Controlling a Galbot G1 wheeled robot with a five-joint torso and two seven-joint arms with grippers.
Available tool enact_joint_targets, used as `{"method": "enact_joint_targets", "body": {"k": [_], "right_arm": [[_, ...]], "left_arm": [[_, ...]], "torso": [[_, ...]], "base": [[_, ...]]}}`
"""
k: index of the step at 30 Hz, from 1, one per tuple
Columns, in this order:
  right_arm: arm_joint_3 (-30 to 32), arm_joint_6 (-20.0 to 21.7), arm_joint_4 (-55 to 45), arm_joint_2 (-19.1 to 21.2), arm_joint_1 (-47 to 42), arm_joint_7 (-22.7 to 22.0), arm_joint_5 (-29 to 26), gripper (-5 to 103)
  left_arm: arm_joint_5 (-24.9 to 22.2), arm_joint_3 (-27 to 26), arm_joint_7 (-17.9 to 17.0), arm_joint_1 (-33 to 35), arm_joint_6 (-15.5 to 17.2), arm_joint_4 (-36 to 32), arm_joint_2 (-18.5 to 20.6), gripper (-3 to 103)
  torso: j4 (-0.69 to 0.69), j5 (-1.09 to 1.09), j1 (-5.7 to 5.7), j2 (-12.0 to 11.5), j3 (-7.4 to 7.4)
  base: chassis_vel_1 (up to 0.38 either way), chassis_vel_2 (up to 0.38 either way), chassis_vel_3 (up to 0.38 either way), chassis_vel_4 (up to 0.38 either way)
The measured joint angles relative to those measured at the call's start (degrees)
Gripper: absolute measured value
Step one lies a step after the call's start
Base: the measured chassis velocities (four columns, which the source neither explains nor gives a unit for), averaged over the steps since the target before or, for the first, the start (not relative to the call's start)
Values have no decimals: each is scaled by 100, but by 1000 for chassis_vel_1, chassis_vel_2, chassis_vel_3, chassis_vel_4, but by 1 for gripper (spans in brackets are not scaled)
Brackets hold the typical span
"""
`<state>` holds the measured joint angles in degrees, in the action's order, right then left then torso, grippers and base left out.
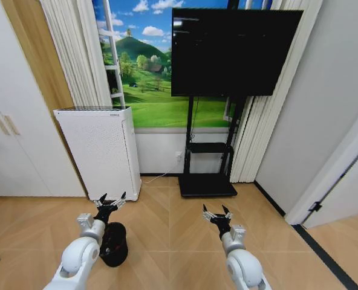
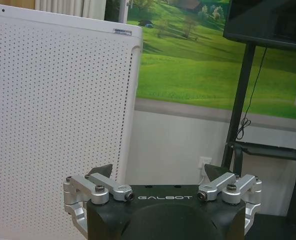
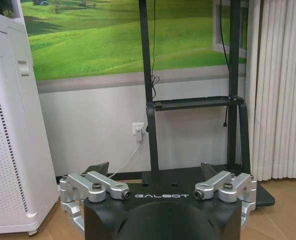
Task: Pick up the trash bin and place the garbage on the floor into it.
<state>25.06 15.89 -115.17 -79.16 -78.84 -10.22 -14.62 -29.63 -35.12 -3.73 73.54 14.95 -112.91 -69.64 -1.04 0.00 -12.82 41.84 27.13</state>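
Note:
The trash bin [image 1: 114, 246], small, round and black, stands on the wood floor in the head view, partly covered by my left forearm. My left gripper [image 1: 111, 200] is open, raised above the bin and a little beyond it, and points at the white appliance. The left wrist view shows its jaws spread wide [image 2: 158, 175] with nothing between them. My right gripper [image 1: 216, 211] is also open and empty, held over bare floor to the right of the bin, facing the TV stand [image 3: 155, 171]. The garbage is out of view.
A tall white perforated appliance [image 1: 98, 151] stands against the wall just behind the bin. A black TV [image 1: 233, 51] on a black stand [image 1: 208, 185] is ahead on the right. White doors flank both sides. Open wood floor lies between the arms.

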Motion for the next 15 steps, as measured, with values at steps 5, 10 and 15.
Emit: {"method": "enact_joint_targets", "body": {"k": [5,10,15], "right_arm": [[-6,5,-12,-14,-19,-2,33,100],[-5,7,-31,-16,-41,-3,40,100],[0,8,-42,-13,-45,-5,41,100]], "left_arm": [[-1,-3,0,2,-6,-10,8,100],[-1,-1,0,20,-9,-35,4,100],[-2,-1,0,29,-12,-46,5,100]], "torso": [[0,0,8,-9,-8],[0,3,12,-16,-12],[1,0,14,-24,-15]], "base": [[147,-145,-140,149],[216,-215,-214,204],[224,-246,-229,235]]}}
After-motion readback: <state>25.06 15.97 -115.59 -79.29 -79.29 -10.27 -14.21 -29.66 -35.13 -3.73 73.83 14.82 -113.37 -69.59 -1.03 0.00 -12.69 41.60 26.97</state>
